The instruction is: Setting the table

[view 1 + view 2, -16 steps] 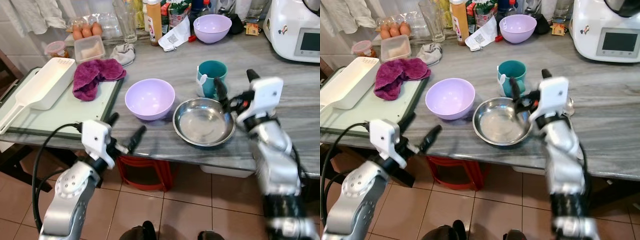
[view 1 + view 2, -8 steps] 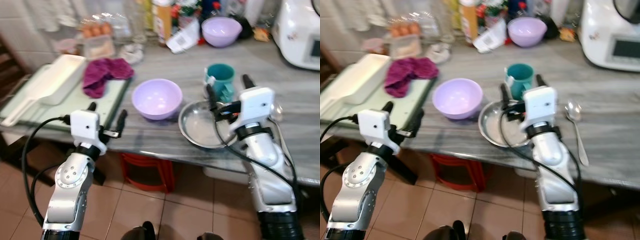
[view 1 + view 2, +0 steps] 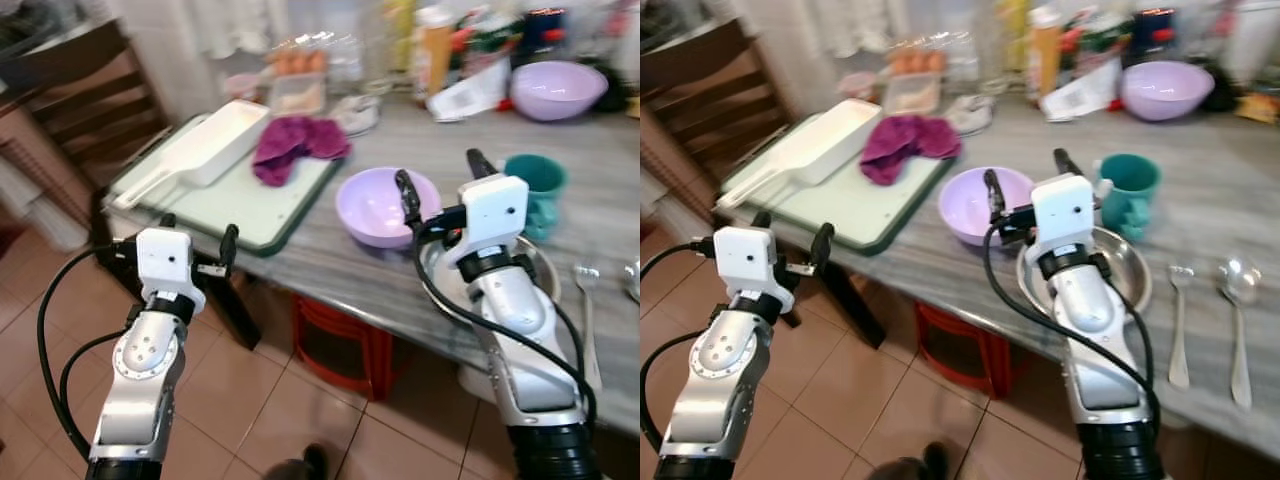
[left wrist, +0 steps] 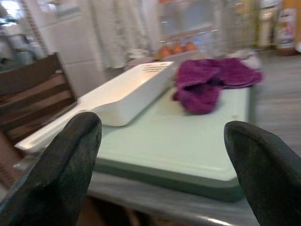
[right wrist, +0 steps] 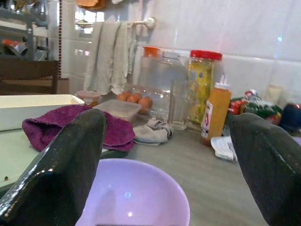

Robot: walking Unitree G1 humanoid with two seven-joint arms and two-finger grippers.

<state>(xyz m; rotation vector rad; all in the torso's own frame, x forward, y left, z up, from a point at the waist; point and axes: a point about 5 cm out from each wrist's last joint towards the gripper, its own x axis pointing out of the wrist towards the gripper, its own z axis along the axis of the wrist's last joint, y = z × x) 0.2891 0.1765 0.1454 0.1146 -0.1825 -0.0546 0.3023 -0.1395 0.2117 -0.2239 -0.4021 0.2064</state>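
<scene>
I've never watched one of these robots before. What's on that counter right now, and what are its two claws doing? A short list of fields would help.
Surface: grey marble counter
Near bowl: lilac bowl, empty
Beside it: steel dish
Behind the dish: teal mug
Cutlery: fork and spoon lying to the robot's right
Green board: carries white tray and purple cloth
Left gripper: open, off the counter's edge
Right gripper: open, above the lilac bowl

A grey marble counter [image 3: 1200,170] stands over terracotta floor tiles [image 3: 890,400].
</scene>
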